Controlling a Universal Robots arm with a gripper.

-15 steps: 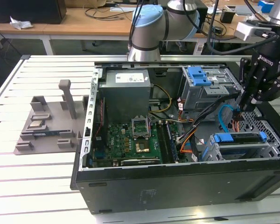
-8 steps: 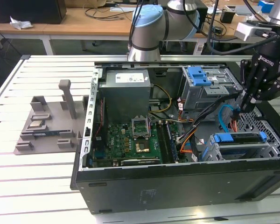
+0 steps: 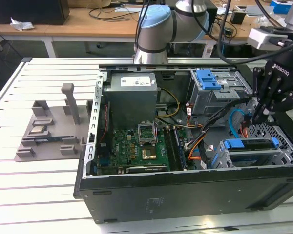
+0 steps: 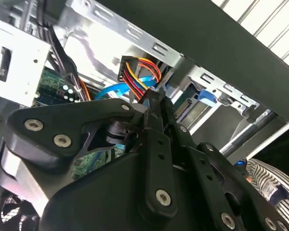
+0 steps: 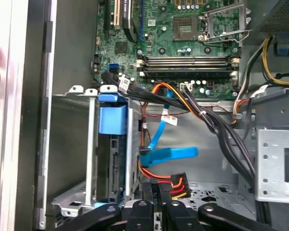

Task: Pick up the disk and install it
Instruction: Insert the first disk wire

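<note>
Exterior view: disk (image 3: 251, 145) sits edge-on in the drive cage (image 3: 223, 161) at the case's (image 3: 185, 195) near corner on the exterior view's right, blue carrier edge up; first wrist view shows it (image 5: 111, 144) upright in the same cage (image 5: 72, 144). Gripper (image 3: 258, 117) hangs just above and behind the disk, over the orange and blue cables (image 3: 237, 122), jaws pressed together and holding nothing. Fingers (image 4: 156, 113) point at a multicoloured power connector (image 4: 137, 72) in second wrist view, motherboard (image 3: 136, 146) well apart.
</note>
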